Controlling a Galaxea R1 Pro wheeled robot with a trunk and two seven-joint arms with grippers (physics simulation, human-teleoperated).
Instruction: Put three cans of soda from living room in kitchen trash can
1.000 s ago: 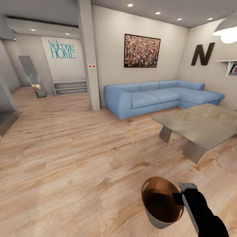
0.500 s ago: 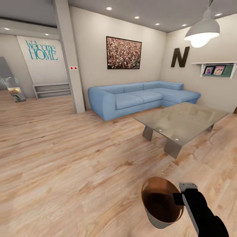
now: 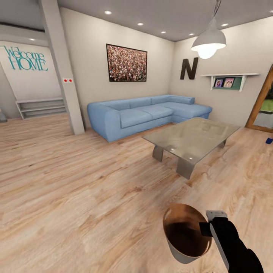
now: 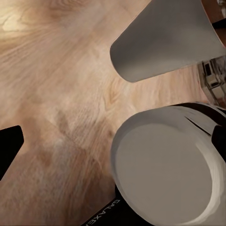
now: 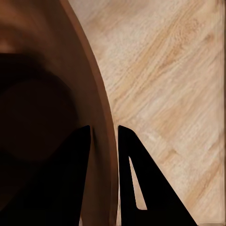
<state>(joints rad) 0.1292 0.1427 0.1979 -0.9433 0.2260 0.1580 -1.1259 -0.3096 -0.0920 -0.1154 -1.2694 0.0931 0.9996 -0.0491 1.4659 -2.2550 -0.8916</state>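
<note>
The tash can (image 3: pixel 182 227), copper-brown inside and pale grey outside, hangs low over the wood floor in the head view. My right gripper (image 3: pixel 206 228) is shut on its rim, one finger inside and one outside. In the right wrist view the fingers (image 5: pixel 134 165) pinch the thin wall of the tash can (image 5: pixel 47 94). The left wrist view looks at the tash can's grey outside (image 4: pixel 165 42) from the side; my left gripper (image 4: pixel 113 141) stands open with nothing between its fingers. The cans of soda are out of view, but for a blue one on the floor at the far right edge of the head view.
A blue corner sofa (image 3: pixel 144 113) stands against the far wall. In front of it is a low glass coffee table (image 3: pixel 189 138). A grey pillar (image 3: pixel 62 68) rises at the left and a wood-framed doorway (image 3: pixel 261 102) opens at the right. Wood floor (image 3: pixel 76 182) lies between.
The whole head view has swung to the right: sofa, table and pillar have slid left and the doorway has come in. The tash can stays held in my right gripper.
</note>
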